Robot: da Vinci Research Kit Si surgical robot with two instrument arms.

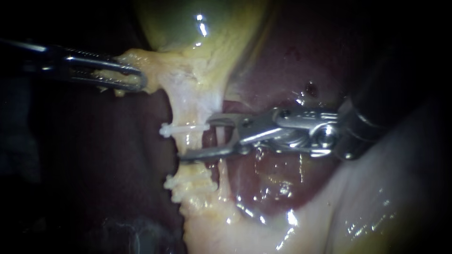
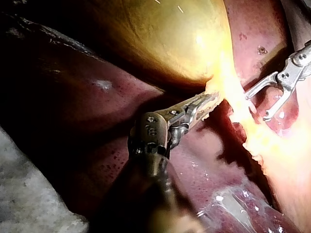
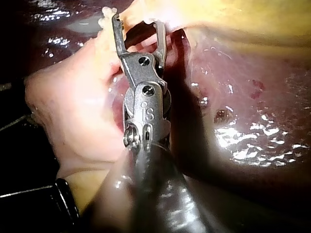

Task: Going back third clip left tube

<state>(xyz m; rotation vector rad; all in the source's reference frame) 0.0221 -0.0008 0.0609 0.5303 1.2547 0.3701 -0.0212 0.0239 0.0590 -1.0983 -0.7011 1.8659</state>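
Right tool stands open astride the left tube, with the white clip between its jaws.
The clip crosses the tube just under the upper jaw and is apart from the lower one. The left tool is clamped on pale tissue below the gallbladder. A ridged lump lower on the tube is plain to see, and the right tool's shaft is lost in shadow.
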